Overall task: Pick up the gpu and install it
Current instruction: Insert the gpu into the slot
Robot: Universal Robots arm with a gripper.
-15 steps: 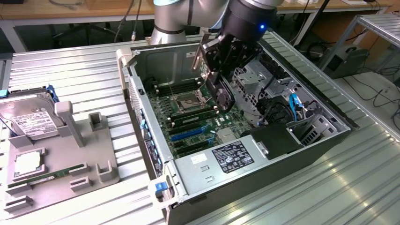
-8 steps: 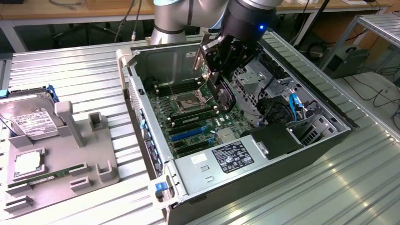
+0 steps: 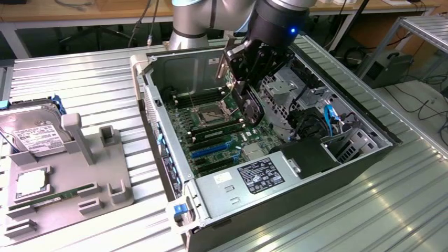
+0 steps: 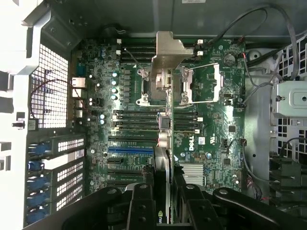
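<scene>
On the exterior view's left, a grey holder (image 3: 70, 173) with a hard drive (image 3: 28, 131) sits on the ribbed metal worktop (image 3: 77, 79). In the middle, the claw (image 3: 251, 84) grips the gpu (image 3: 252, 110) edge-down above the motherboard (image 3: 189, 105) in the open case (image 3: 294, 205). Judged from here, the card needs lowering squarely, with its edge lined up over a slot. Cables (image 3: 420, 100) trail across the workshop floor on the right.

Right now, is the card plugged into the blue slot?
No, the gpu sits in the pincer over the motherboard, apart from the blue slot.
</scene>
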